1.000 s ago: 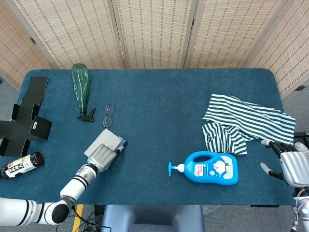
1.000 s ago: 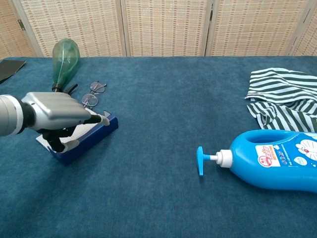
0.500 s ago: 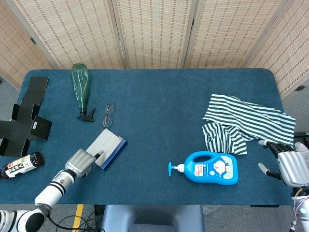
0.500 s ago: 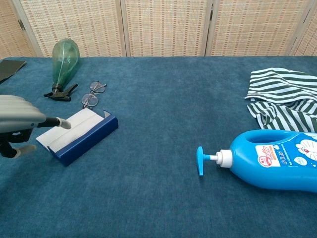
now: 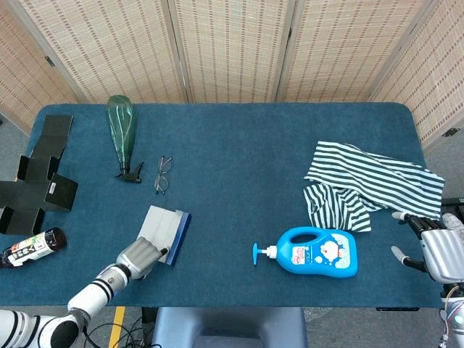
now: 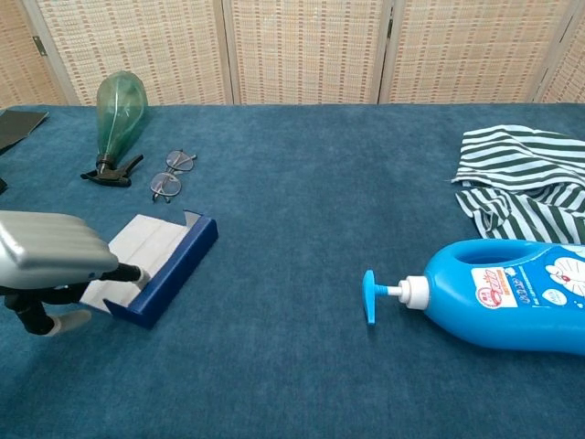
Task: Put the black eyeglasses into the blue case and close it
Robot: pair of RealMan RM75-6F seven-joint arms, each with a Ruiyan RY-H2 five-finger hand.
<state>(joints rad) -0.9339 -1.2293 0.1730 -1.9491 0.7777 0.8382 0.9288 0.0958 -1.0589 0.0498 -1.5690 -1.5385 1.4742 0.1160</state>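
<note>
- L hand (image 5: 139, 258) at near-left edge of table (image 5: 239, 145), at the near end of the blue case (image 5: 165, 233). Chest view: fingers (image 6: 128, 272) reach onto the case's near corner, thumb below; contact seen, but a firm grip can't be told.
- Blue case lies open, pale lining up, blue wall along its right side; sits angled on the cloth, near-left part of table.
- Black eyeglasses (image 5: 162, 175) lie flat on table, beyond the case and apart from it, just right of the green bottle's (image 5: 122, 133) nozzle. Not in case.
- Green bottle lies on its side, far-left, black trigger end toward the robot.
- R hand (image 5: 437, 248) at far right, off the table's near-right corner; fingers spread, holding nothing. Seen in head view only.
- Striped cloth (image 5: 370, 185) crumpled on right side of table.
- Blue pump bottle (image 5: 316, 253) lies on its side near front edge, pump head pointing left; just near of the striped cloth.
- Black folded box (image 5: 38, 177) at the table's left edge; dark small bottle (image 5: 30, 249) w/ label below it, also on left side of table.
</note>
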